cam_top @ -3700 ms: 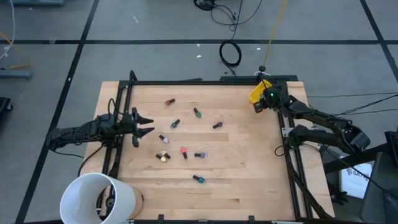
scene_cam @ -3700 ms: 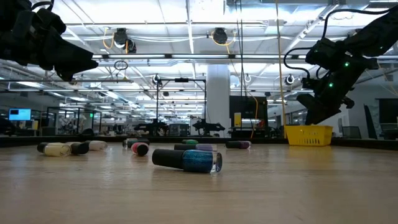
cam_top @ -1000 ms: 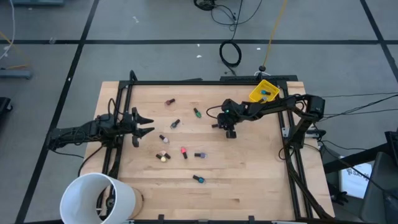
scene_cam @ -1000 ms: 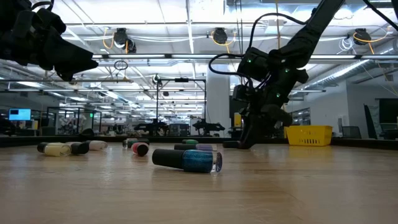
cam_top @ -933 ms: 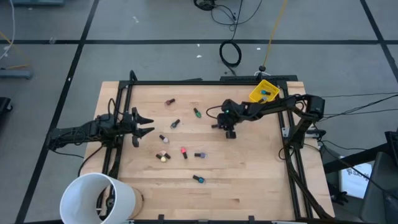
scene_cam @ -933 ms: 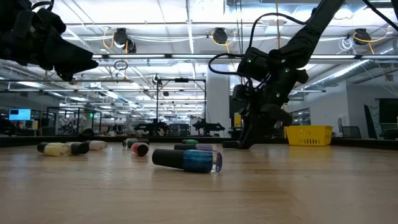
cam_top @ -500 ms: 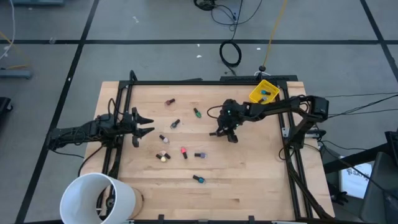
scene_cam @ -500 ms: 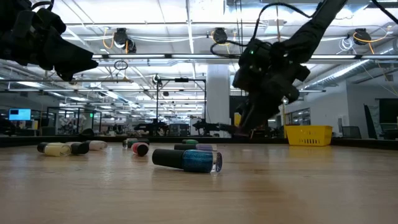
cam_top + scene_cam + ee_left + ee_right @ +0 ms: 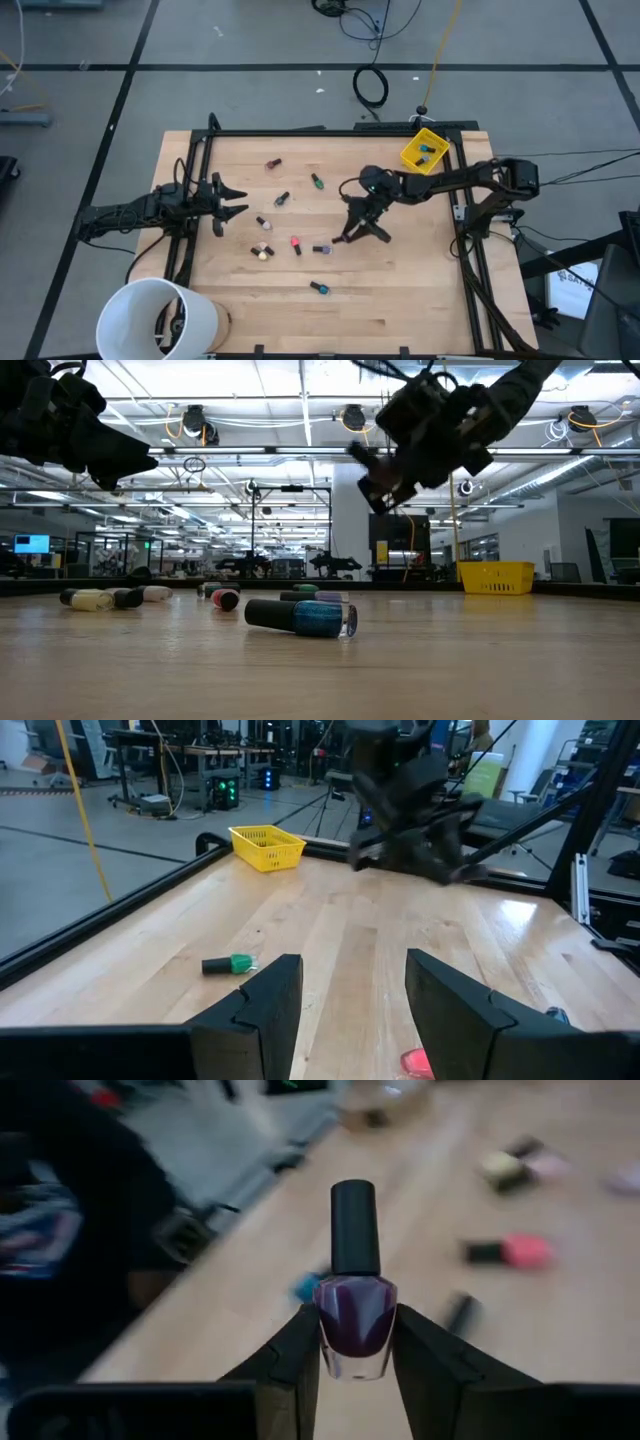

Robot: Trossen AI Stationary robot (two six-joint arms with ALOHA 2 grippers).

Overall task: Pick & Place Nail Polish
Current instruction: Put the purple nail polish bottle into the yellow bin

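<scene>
The right gripper (image 9: 358, 228) is holding a purple nail polish bottle (image 9: 355, 1312) between its two fingers, the dark cap pointing away from the wrist, so the long axis of the bottle is running along the fingers. It is hanging above the middle of the table (image 9: 400, 290). The yellow bin (image 9: 424, 150) is lying toward the far right corner from this gripper, well apart, and the right arm is clearly the nearer one to it. The left gripper (image 9: 232, 199) is waiting at the left edge with its fingers partly open, holding nothing
</scene>
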